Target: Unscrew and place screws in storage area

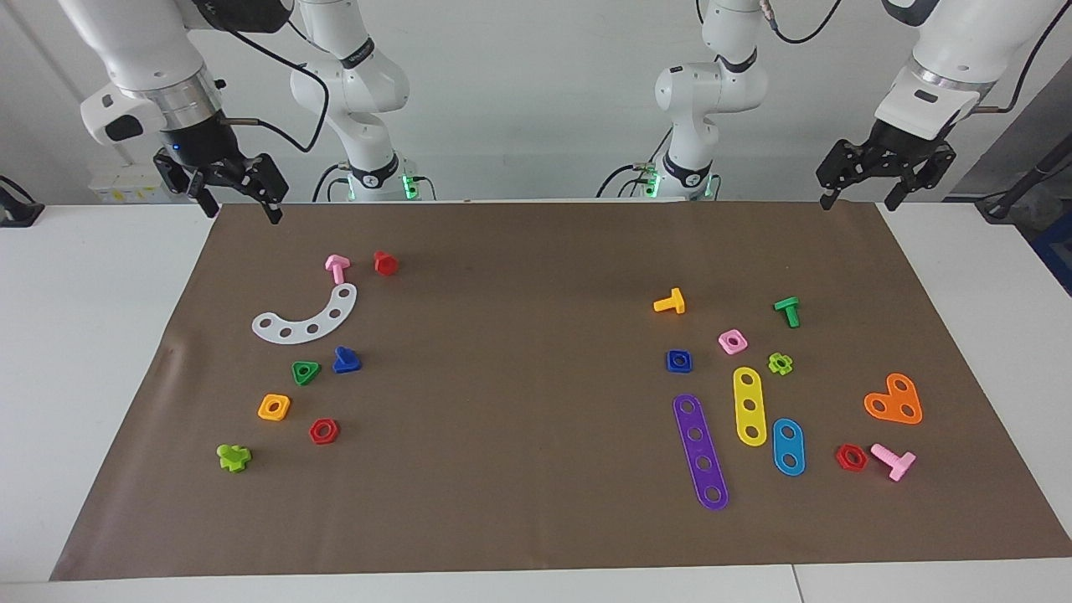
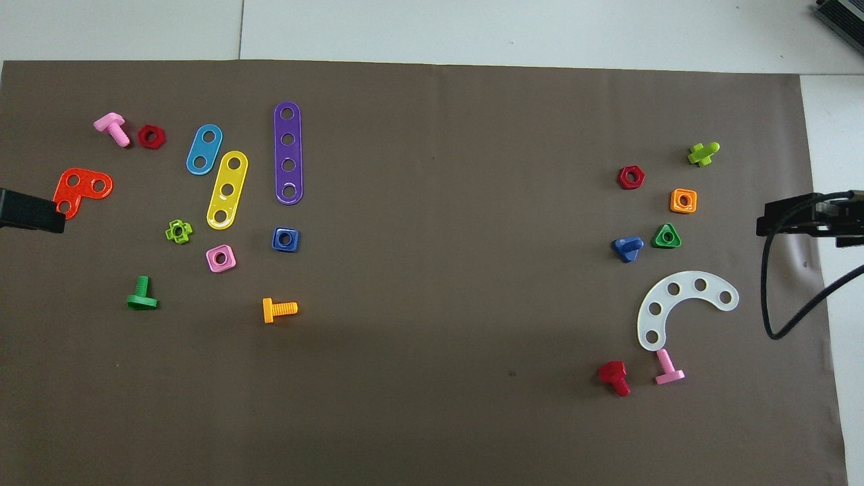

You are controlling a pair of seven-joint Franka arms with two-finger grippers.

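The dark-blue bolt (image 1: 346,361) with a triangular head lies loose on the brown mat (image 1: 519,276), beside a green triangular nut (image 1: 306,372). It is a little farther from the robots than the white curved strip (image 1: 306,318). In the overhead view the bolt (image 2: 628,248) lies between the strip (image 2: 682,307) and a red nut (image 2: 630,177). An orange nut (image 1: 274,407) lies there too. My right gripper (image 1: 240,209) hangs open and empty high over the mat's right-hand side, at the right arm's end. My left gripper (image 1: 860,201) hangs open and empty high over the mat's left-hand side, at the left arm's end.
A pink bolt (image 1: 337,268) and a red bolt (image 1: 385,263) lie by the white strip, nearer the robots. A lime bolt (image 1: 234,457) lies farthest out. At the left arm's end lie purple (image 1: 701,452), yellow and blue strips, an orange plate (image 1: 894,400), a dark-blue square nut (image 1: 679,361) and several other bolts and nuts.
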